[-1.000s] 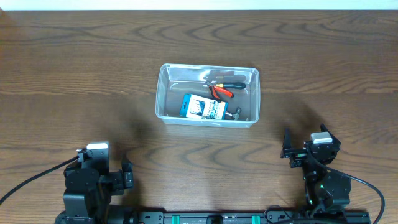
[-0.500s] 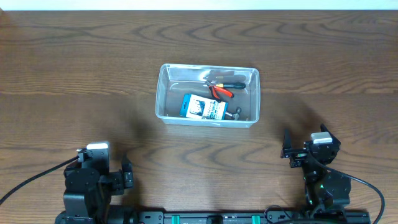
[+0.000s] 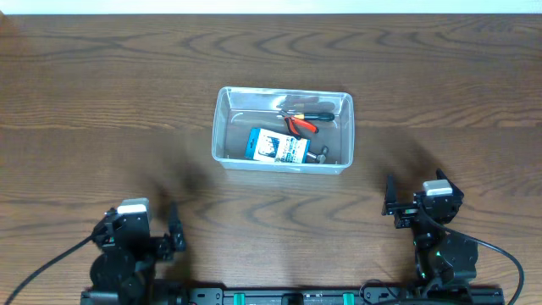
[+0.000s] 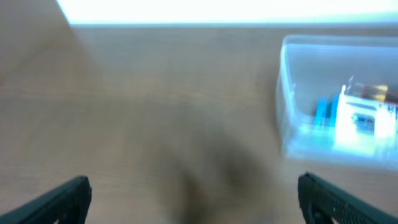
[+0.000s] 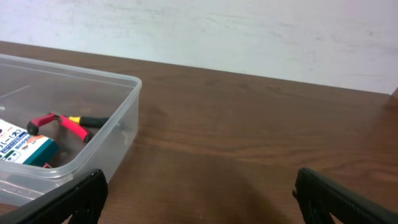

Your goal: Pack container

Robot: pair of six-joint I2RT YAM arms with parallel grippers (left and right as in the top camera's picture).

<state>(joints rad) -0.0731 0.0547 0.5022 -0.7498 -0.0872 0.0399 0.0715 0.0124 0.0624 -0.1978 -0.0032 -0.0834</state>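
Observation:
The clear plastic container (image 3: 222, 127) stands at the middle of the table. It holds red-handled pliers (image 3: 301, 124), a blue-and-white printed box (image 3: 278, 146) and a small dark tool (image 3: 320, 154). The container also shows in the left wrist view (image 4: 292, 93), blurred, and in the right wrist view (image 5: 115, 127). My left gripper (image 4: 194, 198) is open and empty near the front left edge (image 3: 174, 235). My right gripper (image 5: 198, 198) is open and empty at the front right (image 3: 391, 203). Both are well short of the container.
The dark wooden table (image 3: 102, 102) spreads on all sides of the container. A white wall (image 5: 249, 31) runs behind the table's far edge. Cables trail from both wrists at the front edge.
My left arm has moved slightly away from the front edge; its wrist view is blurred with motion. The right arm and the container have not moved.

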